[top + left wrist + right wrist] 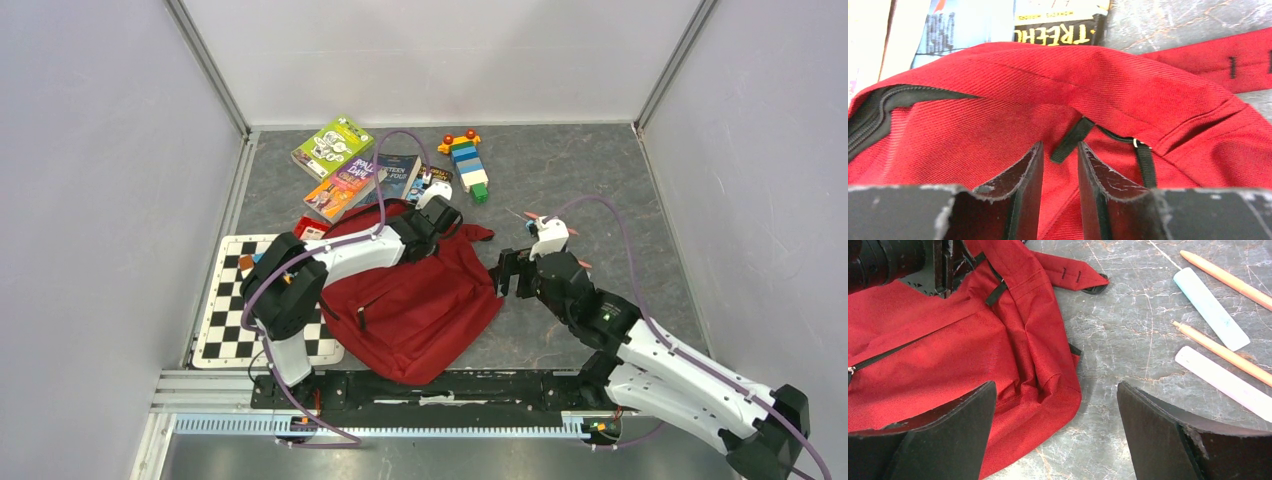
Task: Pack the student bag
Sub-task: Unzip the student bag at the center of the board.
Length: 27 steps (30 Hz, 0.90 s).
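1. The left gripper point(1059, 147) has its jaws a narrow gap apart and grips nothing. A black zipper pull point(1070, 140) lies just ahead of the fingertips, in line with that gap.
2. The pull sits at the far, top end of the backpack point(420, 310). The backpack lies flat on the table between the two arms, its long axis running from the arm bases out toward the books point(345, 165).
3. From the pull, the zipper track point(873, 110) curves away to the left across the top of the backpack.
4. The right gripper point(1055, 390) is spread wide and empty, hovering over the backpack's right edge, with pencils point(1223, 354) and chalk sticks point(1210, 307) on the table beyond it.
5. The left arm is clearly nearer the pull. A slight push forward and a squeeze should catch it, and the drag would then follow the track.
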Tool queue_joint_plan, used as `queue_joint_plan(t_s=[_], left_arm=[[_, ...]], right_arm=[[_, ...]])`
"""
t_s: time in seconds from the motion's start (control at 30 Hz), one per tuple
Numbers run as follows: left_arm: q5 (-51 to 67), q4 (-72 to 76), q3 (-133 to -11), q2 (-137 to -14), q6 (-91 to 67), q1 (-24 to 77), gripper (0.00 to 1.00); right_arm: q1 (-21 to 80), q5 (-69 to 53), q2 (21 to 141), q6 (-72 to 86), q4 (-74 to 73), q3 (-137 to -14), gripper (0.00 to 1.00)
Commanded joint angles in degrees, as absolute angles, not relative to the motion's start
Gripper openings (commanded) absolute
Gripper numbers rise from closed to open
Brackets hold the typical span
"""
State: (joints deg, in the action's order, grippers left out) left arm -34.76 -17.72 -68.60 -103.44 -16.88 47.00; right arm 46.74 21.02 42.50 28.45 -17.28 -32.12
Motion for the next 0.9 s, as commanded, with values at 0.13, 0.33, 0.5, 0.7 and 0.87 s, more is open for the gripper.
queue_joint_plan(t_s=[0.13, 0.33, 0.5, 0.7, 0.87], left_arm=[[-35.4, -16.4, -68.2, -102.5, -11.6, 46.8, 0.37], [-31.6, -16.3, -69.3, -103.9, -10.5, 46.6, 0.32], [-29.1, -16.4, -68.1, -103.4, -11.6, 46.5, 0.27], [-31.4, -17.8, -67.4, -103.3, -11.1, 46.3, 0.07], [-34.2, -16.6, -66.0, -99.1, -8.5, 46.4, 0.02]], right_arm=[[46.7, 18.9, 45.1, 28.0, -15.0, -34.5, 0.95], [46.7, 19.8, 45.0, 29.6, -14.5, -34.0, 0.94], [46.7, 19.6, 46.3, 28.7, -14.4, -34.9, 0.95], [46.7, 18.5, 47.3, 28.5, -13.4, -35.1, 0.95], [46.7, 17.3, 48.9, 27.0, -12.1, -34.7, 0.95]])
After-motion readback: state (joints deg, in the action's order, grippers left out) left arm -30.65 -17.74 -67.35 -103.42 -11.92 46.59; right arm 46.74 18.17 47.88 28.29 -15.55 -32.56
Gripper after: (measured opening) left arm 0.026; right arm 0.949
